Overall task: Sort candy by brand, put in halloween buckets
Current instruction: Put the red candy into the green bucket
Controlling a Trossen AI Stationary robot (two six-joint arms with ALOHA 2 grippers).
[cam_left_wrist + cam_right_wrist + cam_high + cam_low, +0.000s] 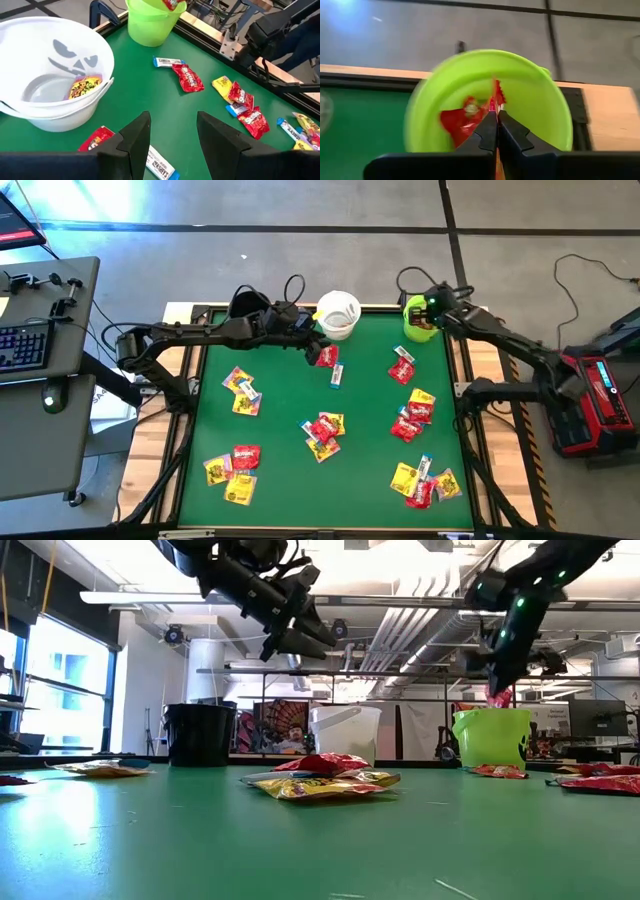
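The lime green bucket (pixel 416 323) stands at the table's far right corner, and my right gripper (pixel 494 116) hangs over its mouth, shut on a red candy packet (pixel 497 695). The white bucket (pixel 52 80) stands at the far middle with a yellow packet (pixel 85 86) lying in it. My left gripper (pixel 172 131) hovers open just beside it, above a red packet (pixel 96 139) and a white-and-blue packet (pixel 162 167) that lie flat on the table. The black bucket (pixel 198 733) stands at the far left, mostly hidden under my left arm in the high view. My right gripper pinches the red packet (pixel 496 97) between its two shut fingers, coming slanting down from above. The packet's free part sticks out past the fingertips over the lime bucket's mouth, lifted clear of the table. Red also shows inside the bucket; whether that is the same packet I cannot tell.
Red, yellow and white-and-blue packets lie in loose clusters over the green table: near left (pixel 232 467), left middle (pixel 242 392), centre (pixel 322 430), right (pixel 412 415) and near right (pixel 425 483). A wooden frame (pixel 482 365) runs along the table's right side.
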